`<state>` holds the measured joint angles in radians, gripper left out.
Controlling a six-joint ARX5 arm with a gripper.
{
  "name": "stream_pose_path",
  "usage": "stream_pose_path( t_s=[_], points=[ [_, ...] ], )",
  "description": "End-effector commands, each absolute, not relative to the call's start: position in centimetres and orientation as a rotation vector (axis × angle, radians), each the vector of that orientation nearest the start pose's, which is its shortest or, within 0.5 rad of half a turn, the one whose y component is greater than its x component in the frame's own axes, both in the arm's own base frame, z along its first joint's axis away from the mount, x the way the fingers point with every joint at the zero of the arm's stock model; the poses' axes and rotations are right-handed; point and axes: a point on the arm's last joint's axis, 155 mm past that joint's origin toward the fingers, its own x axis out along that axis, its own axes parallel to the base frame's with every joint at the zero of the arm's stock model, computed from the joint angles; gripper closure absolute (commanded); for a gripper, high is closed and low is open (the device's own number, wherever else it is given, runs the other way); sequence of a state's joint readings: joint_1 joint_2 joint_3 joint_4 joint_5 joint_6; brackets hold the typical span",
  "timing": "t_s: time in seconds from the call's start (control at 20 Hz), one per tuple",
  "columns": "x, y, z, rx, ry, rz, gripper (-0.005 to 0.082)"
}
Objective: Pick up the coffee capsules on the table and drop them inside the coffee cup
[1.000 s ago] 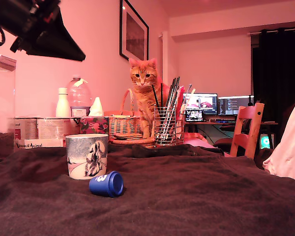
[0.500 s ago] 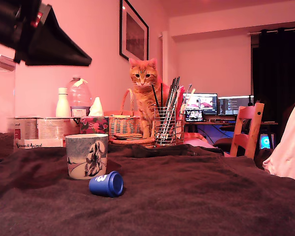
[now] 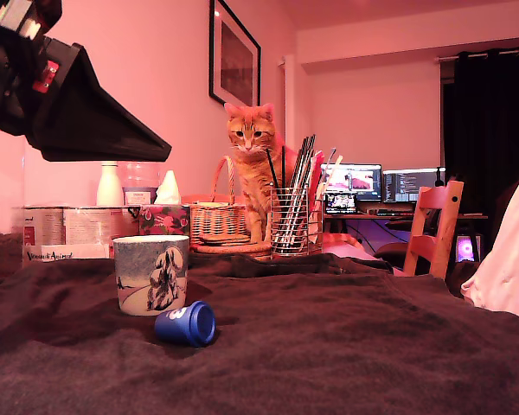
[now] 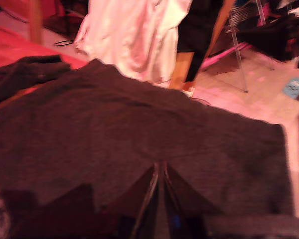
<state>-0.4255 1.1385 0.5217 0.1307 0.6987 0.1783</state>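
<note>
Blue capsule (image 3: 186, 324): lying on its side on the dark-clothed desk (image 3: 346, 346), just in front of the cup (image 3: 150, 274) and a little toward the exterior view's right. Claw (image 4: 159, 199): high above the cup, blades pressed together, apparently empty. Advice: spread the blades before descending, then pinch across the capsule's tapered body so it cannot roll.

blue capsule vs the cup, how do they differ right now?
The blue capsule lies on its side; the coffee cup stands upright. The capsule is plain blue with a small white mark; the cup is greyish-white with a painted scene. The capsule is much smaller. Both rest on the dark blanket, close together.
</note>
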Motion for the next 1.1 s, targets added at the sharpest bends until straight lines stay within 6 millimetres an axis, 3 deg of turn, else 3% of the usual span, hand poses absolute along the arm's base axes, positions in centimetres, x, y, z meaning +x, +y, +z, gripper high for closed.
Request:
stream_pose_path(
  t_s=[0.0,0.25,0.45,0.6,1.05],
  points=[
    [25.2,-24.1,14.9,0.106,0.404,-1.122,0.0748],
    [25.6,-23.7,14.3,0.212,0.365,-1.116,0.0712],
    [25.4,-23.7,14.0,0.272,0.346,-1.128,0.0428],
    [25.7,-23.8,13.9,0.320,0.330,-1.110,0.0304],
    [25.0,-23.8,12.6,0.512,0.342,-1.135,0.0310]
  ],
)
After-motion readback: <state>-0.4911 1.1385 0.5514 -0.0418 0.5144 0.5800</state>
